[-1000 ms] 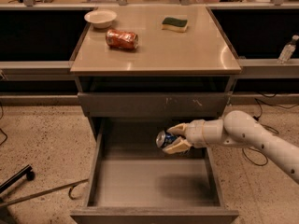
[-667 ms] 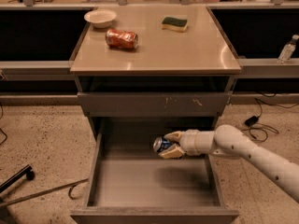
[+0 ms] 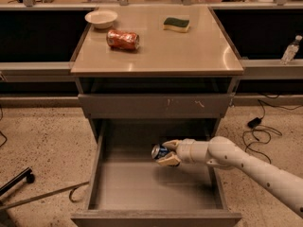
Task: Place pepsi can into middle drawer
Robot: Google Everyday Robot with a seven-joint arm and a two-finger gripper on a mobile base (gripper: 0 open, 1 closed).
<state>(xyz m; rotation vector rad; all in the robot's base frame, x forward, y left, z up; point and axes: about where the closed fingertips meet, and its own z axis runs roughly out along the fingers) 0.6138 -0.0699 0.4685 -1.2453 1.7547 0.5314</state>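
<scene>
Blue pepsi can [image 3: 159,152] clamped sideways between the gripper [image 3: 166,153] fingers, above the open middle drawer [image 3: 142,190] floor. Orange can [image 3: 122,39], bowl [image 3: 101,18], sponge [image 3: 176,23] on the cabinet top, well above gripper.

No legible word, brand, number or sign anywhere. Only unreadable white markings on the blue pepsi can [image 3: 158,152], clamped between the fingers [image 3: 170,144] of the gripper [image 3: 165,153], reaching in from the right over the far half of the open middle drawer [image 3: 142,186]. Likewise illegible print on the orange-red can [image 3: 122,39], left of centre on the counter [image 3: 189,51].
</scene>
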